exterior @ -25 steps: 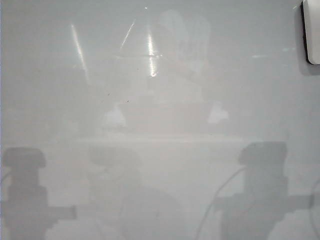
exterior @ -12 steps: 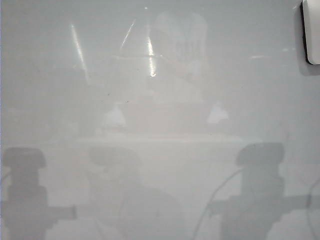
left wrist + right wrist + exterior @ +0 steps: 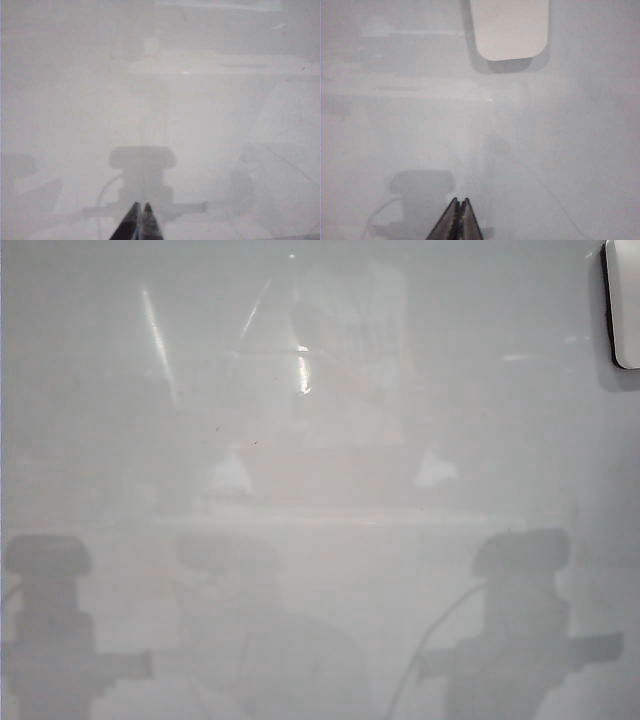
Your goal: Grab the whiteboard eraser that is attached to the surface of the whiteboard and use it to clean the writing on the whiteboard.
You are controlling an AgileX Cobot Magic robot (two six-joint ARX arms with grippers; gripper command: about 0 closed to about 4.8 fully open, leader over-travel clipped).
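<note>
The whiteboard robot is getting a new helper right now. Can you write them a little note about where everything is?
Left gripper: shut, empty, over bare whiteboard.
Right gripper: shut, empty, pointing toward the whiteboard eraser, not touching it.
In the exterior view the eraser sits at the board's top right edge.
Done: no red writing shows anywhere.
Left: nothing that I can see.

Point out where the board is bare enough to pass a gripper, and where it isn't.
Almost all of the whiteboard is bare, from its left edge to the whiteboard eraser at the upper right corner, the one occupied spot. The left gripper and right gripper are shut; the eraser lies ahead of the right.
</note>
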